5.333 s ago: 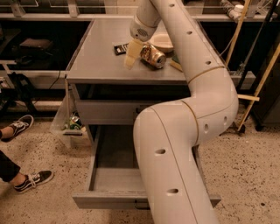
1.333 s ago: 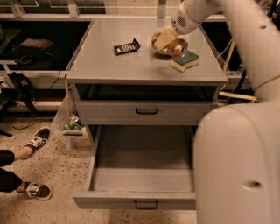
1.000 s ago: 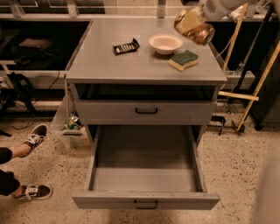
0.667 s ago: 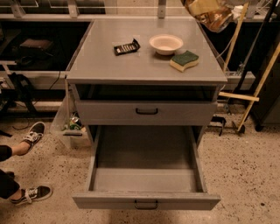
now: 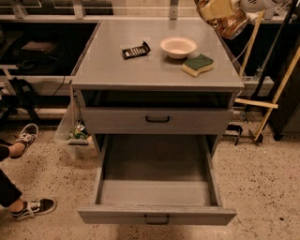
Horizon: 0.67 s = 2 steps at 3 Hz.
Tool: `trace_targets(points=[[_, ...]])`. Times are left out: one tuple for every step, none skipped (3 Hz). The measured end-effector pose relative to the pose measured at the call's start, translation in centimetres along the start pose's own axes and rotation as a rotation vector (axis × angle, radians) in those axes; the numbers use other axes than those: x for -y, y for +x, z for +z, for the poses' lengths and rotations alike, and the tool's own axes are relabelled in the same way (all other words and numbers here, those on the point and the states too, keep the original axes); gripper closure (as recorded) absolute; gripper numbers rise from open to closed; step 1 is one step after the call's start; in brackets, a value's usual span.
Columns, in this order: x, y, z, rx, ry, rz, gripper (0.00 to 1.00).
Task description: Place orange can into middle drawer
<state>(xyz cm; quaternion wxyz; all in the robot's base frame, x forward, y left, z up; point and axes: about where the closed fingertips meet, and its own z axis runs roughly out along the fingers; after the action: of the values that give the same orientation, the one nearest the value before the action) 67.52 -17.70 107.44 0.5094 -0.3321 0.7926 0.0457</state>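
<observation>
The orange can (image 5: pixel 231 24) is coppery brown and hangs in the air at the top right, above the cabinet's back right corner. My gripper (image 5: pixel 218 11) is shut on it, its pale fingers (image 5: pixel 214 8) clasping the can's upper left side. The rest of the arm is out of view. The middle drawer (image 5: pixel 157 214) is pulled fully out at the bottom of the cabinet, with a bare grey floor and a small dark handle. It lies well below and in front of the can.
On the cabinet top (image 5: pixel 112 70) lie a black flat packet (image 5: pixel 136 49), a white bowl (image 5: pixel 178 47) and a green-and-yellow sponge (image 5: pixel 198 64). The upper drawer (image 5: pixel 157 120) is shut. A person's shoes (image 5: pixel 27 136) are at the left, wooden sticks (image 5: pixel 273 91) at the right.
The gripper took the can from the cabinet top beside the bowl and carried it up and to the right. The big arm that covered the drawer has swung out of view.
</observation>
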Motion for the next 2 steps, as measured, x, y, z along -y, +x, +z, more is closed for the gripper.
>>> trace_targets(points=[[-2.4,2.4,0.6,0.009,-0.061,-0.021,1.00],[-7.4,7.9,3.0,0.072,-0.196,-0.001,1.00]])
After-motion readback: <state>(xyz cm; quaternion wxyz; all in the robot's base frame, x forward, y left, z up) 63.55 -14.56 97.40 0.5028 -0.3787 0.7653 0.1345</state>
